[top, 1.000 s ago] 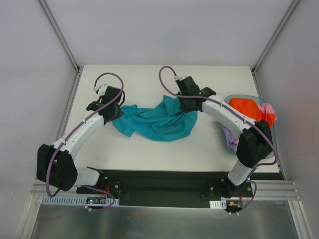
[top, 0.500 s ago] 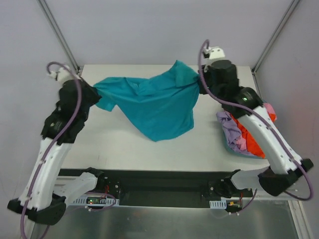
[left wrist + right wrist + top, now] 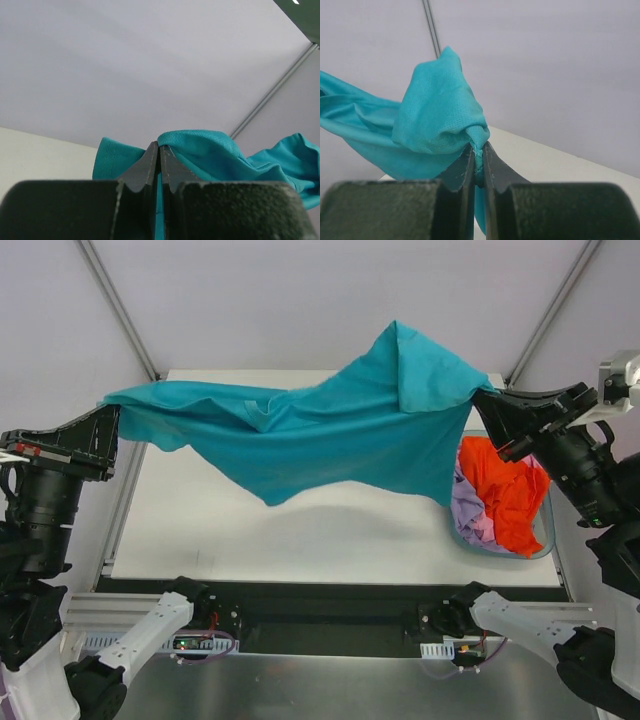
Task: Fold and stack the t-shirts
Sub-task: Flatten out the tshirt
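Half a second ago the arms were closer together and the shirt sagged in a bunch between them. A second ago it lay crumpled on the table. Now both arms are raised and spread wide, and the shirt is pulled out into a broad sheet in the air.

The shirt is teal. It spans from the left gripper at the far left to the right gripper at the far right. Its upper edge runs nearly taut, with a folded flap standing up by the right end. The lower part hangs in a loose curve over the middle of the table. It seems to hang clear of the surface, with a shadow below it, though the overhead view makes that hard to judge.

In each wrist view the jaws are closed to a thin slit, with a bunched teal edge pinched at the tips.

At the table's right edge, the basket holds orange cloth and lilac cloth, just beside the shirt's right end.
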`<state>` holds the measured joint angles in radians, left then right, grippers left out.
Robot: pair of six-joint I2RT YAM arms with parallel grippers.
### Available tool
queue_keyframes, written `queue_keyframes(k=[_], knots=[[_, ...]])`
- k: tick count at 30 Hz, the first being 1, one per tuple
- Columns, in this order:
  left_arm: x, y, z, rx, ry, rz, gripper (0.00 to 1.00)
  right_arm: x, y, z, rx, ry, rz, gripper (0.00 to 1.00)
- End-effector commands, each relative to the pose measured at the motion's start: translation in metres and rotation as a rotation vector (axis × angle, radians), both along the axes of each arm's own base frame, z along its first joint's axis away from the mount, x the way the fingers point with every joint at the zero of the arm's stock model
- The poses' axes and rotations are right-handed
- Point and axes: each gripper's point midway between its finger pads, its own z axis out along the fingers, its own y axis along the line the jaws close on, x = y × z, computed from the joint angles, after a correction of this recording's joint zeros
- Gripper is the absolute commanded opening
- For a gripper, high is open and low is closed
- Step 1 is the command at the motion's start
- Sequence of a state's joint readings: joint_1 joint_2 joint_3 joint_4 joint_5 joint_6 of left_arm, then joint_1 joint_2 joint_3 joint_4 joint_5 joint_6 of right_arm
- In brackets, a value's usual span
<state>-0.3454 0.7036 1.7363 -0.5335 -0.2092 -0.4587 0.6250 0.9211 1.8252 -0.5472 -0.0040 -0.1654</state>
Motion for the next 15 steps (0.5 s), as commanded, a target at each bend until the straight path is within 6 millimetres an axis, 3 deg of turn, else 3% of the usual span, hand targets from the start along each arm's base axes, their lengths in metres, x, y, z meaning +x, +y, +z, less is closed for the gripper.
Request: queue_keyframes(k=[1, 4, 7, 8, 9, 10, 11, 12, 13, 14, 15], knots=[[0.011, -0.015, 0.005, 0.059, -0.009, -0.048, 0.0, 0.011, 0.014, 0.007, 0.003, -0.018, 0.028, 0.07], [0.046, -0.014, -0.014, 0.08, 0.077, 0.015, 0.0, 0.043, 0.014, -0.011, -0.023, 0.036, -0.076, 0.11], [0.098, 0.001, -0.059, 0.097, 0.241, 0.191, 0.0, 0.098, 0.019, -0.051, -0.109, 0.14, -0.231, 0.12], [0.118, 0.004, -0.089, 0.122, 0.326, 0.246, 0.0, 0.125, 0.027, -0.074, -0.168, 0.191, -0.274, 0.12], [0.131, 0.019, -0.11, 0.123, 0.392, 0.363, 0.0, 0.146, 0.029, -0.096, -0.211, 0.241, -0.324, 0.12], [0.153, 0.023, -0.145, 0.162, 0.503, 0.427, 0.0, 0.166, 0.025, -0.113, -0.236, 0.282, -0.359, 0.12], [0.165, 0.029, -0.185, 0.191, 0.616, 0.476, 0.0, 0.2, 0.037, -0.155, -0.298, 0.374, -0.366, 0.12], [0.179, 0.013, -0.217, 0.148, 0.713, 0.374, 0.0, 0.215, 0.05, -0.179, -0.299, 0.44, -0.308, 0.13], [0.2, 0.042, -0.265, 0.092, 0.874, 0.419, 0.0, 0.235, 0.045, -0.194, -0.292, 0.492, -0.302, 0.15], [0.197, 0.044, -0.314, 0.051, 1.041, 0.383, 0.09, 0.248, 0.052, -0.223, -0.316, 0.579, -0.266, 0.25], [0.198, 0.046, -0.341, -0.022, 1.145, 0.381, 0.18, 0.268, 0.062, -0.267, -0.334, 0.704, -0.241, 0.57]])
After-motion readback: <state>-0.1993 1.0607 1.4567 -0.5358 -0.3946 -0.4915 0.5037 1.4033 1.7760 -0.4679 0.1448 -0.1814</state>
